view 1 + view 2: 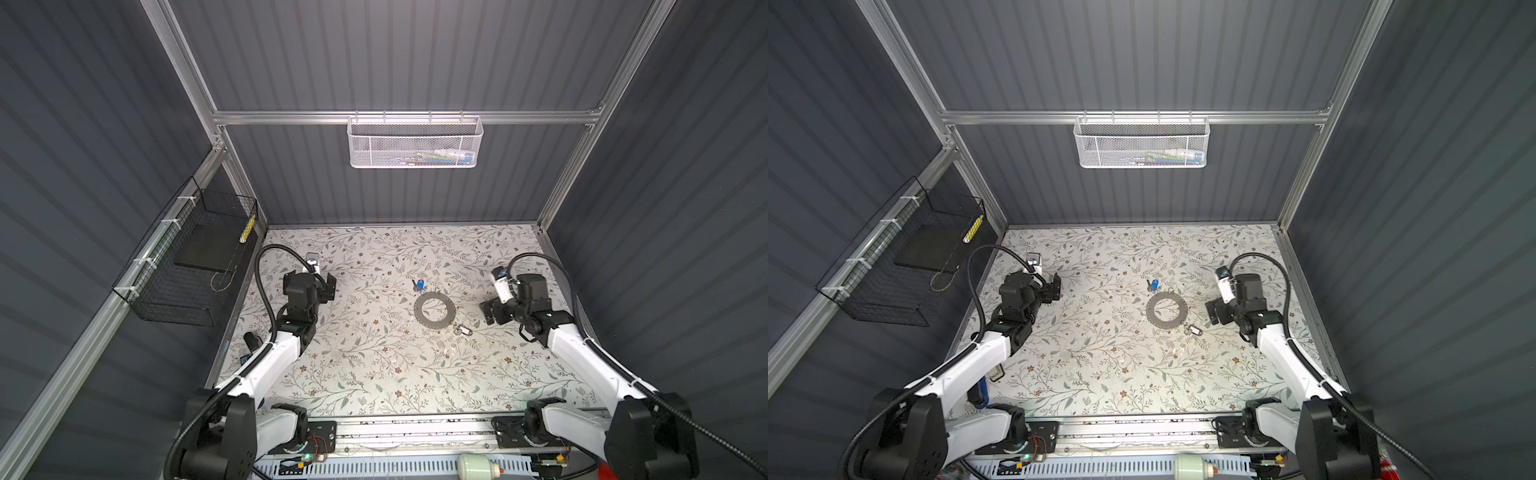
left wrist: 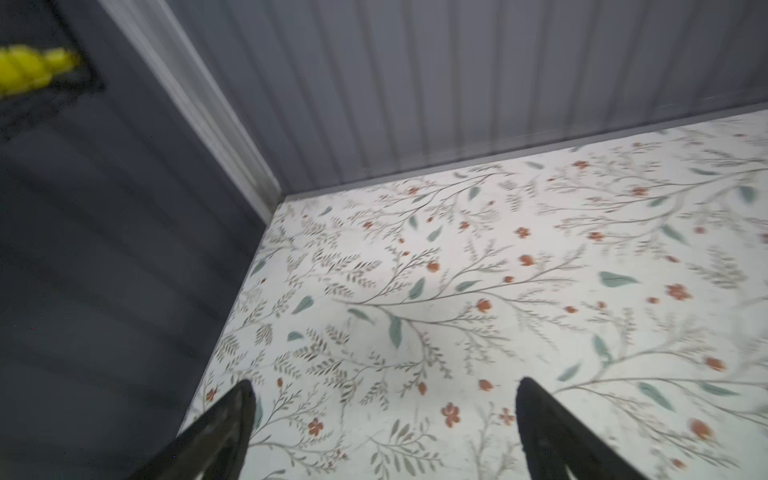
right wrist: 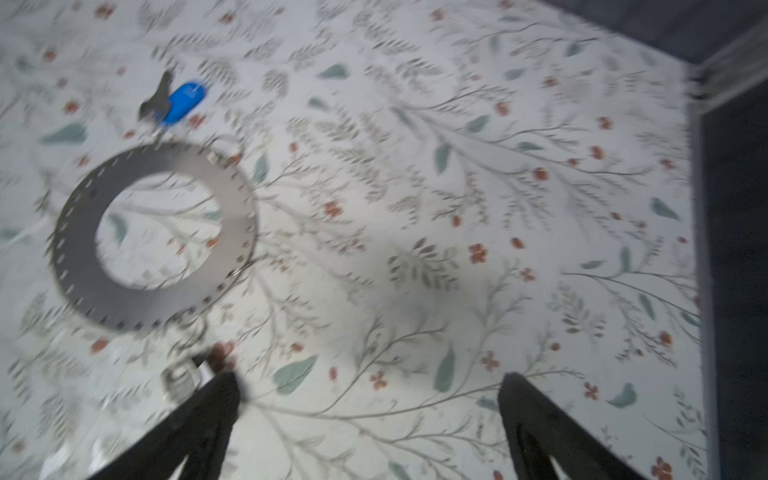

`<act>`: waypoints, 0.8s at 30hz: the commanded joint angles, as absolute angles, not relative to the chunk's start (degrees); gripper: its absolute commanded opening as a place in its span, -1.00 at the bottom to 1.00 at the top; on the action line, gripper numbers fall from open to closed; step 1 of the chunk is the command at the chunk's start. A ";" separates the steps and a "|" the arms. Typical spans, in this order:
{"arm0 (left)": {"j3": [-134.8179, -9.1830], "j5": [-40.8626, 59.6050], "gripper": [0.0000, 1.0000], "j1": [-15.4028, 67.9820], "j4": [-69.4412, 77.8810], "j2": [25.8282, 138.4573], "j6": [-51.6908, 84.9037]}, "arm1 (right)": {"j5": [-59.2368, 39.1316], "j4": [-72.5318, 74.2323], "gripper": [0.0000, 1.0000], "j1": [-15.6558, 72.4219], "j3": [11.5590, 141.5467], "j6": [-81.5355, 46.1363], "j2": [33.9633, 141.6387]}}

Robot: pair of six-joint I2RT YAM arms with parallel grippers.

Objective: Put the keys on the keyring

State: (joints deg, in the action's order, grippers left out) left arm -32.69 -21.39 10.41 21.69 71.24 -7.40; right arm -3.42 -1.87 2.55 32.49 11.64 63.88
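Observation:
The keyring (image 1: 435, 311) (image 1: 1165, 311) (image 3: 153, 235) is a flat grey ring with small holes round its rim, lying mid-table. A small grey key (image 1: 414, 285) (image 3: 158, 102) and a blue tag (image 1: 420, 285) (image 3: 185, 102) lie at its far edge. Another silver key (image 1: 461, 331) (image 1: 1192, 330) (image 3: 180, 378) lies at its near right edge, just outside one finger of my right gripper. The right gripper (image 1: 486, 309) (image 3: 370, 378) is open and empty, to the right of the keyring. My left gripper (image 1: 330, 286) (image 2: 384, 384) is open and empty over bare table far to the left.
A white mesh basket (image 1: 415, 141) hangs on the back wall. A black wire basket (image 1: 187, 266) with a yellow item hangs on the left wall near the left arm. Grey walls close in the floral table (image 1: 374, 365) on three sides.

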 commanded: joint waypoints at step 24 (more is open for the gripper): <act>-19.03 -4.21 0.99 2.20 58.24 88.97 -1.34 | -15.66 62.48 0.98 -5.89 14.95 -0.18 83.50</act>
State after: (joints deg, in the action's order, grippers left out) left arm -22.04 -2.15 2.42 52.95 83.00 -2.55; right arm -15.22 60.86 -5.96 13.58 0.10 83.29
